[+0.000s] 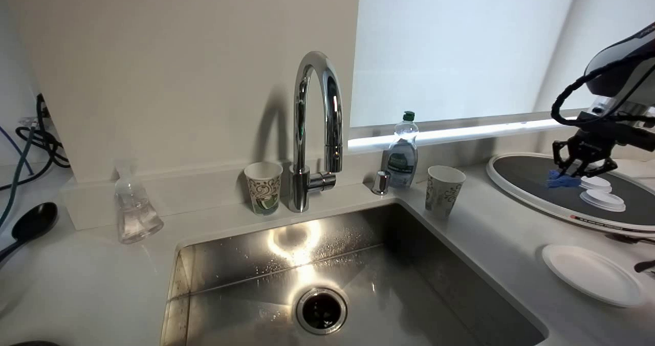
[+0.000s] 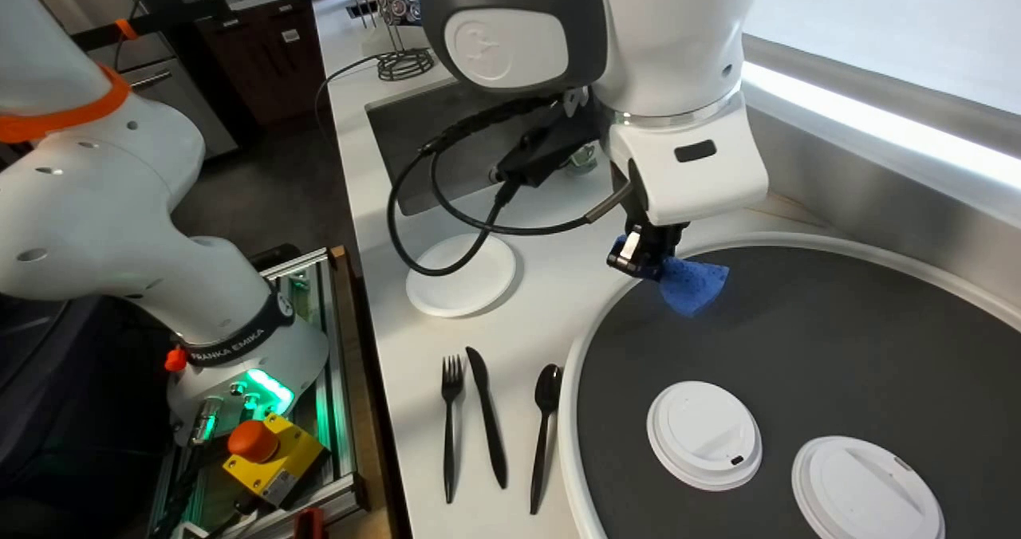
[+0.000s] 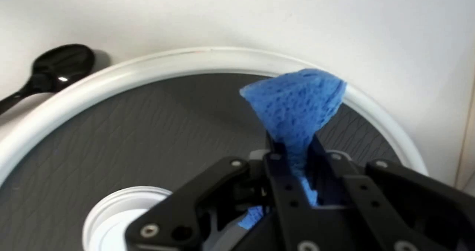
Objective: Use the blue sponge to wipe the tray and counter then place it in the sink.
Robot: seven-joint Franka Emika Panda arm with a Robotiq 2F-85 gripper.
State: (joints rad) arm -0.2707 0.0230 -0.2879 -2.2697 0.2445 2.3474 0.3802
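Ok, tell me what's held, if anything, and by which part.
The gripper holds the blue sponge, pinched around its middle: one end fans out beyond the grip, and more blue shows behind it.

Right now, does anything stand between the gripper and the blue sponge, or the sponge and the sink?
Nothing between the gripper and the blue sponge, which it grips. Toward the sink, a paper cup stands on the counter at the sink's edge, probably close to the direct path; the white plate lies flat, off to one side.
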